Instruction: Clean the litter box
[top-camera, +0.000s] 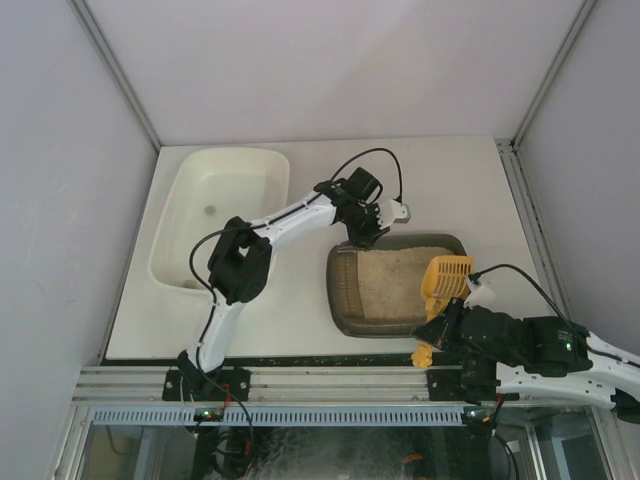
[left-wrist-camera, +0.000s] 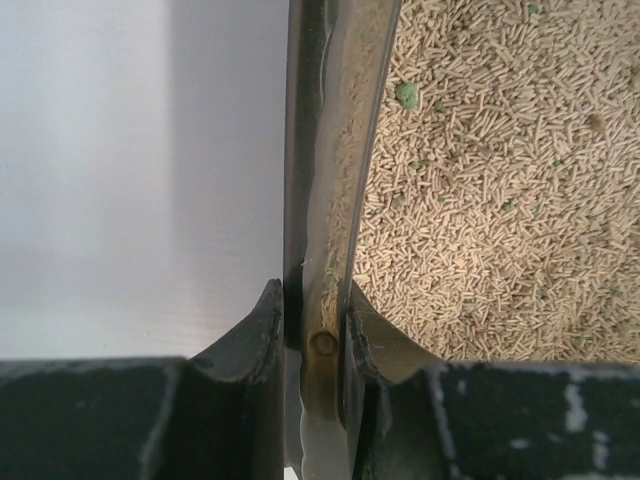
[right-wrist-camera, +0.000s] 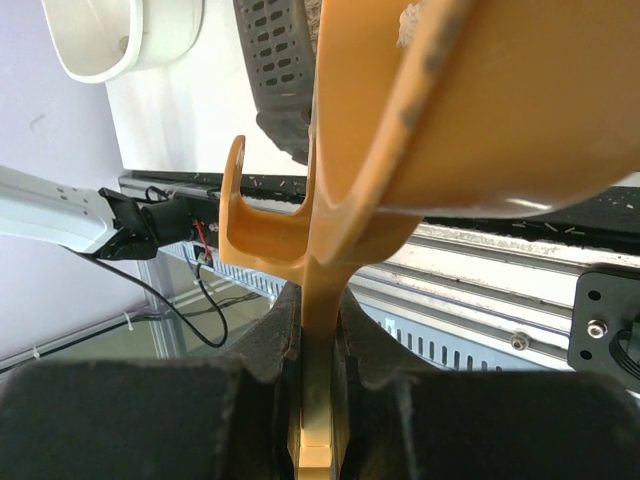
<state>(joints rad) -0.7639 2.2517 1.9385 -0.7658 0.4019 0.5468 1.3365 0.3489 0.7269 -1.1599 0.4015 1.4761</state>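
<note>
The litter box (top-camera: 338, 295), a dark grey-brown tray of beige litter (top-camera: 395, 280), sits right of centre on the table. My left gripper (top-camera: 362, 238) is at its far left corner. In the left wrist view the left gripper (left-wrist-camera: 313, 330) is shut on the litter box rim (left-wrist-camera: 335, 150), one finger outside the wall and one inside. Small green clumps (left-wrist-camera: 407, 94) lie in the litter (left-wrist-camera: 500, 200). My right gripper (top-camera: 445, 325) is shut on the handle of a yellow scoop (top-camera: 447, 280), which hangs over the tray's near right corner. The right wrist view shows the right gripper (right-wrist-camera: 320, 340) clamping the scoop (right-wrist-camera: 450, 100).
A larger white tub (top-camera: 170, 240) stands at the back left of the table, left of the tray; its edge shows in the right wrist view as the tub (right-wrist-camera: 120, 40). Grey walls close in both sides and the back. A metal rail (top-camera: 300, 380) runs along the near edge.
</note>
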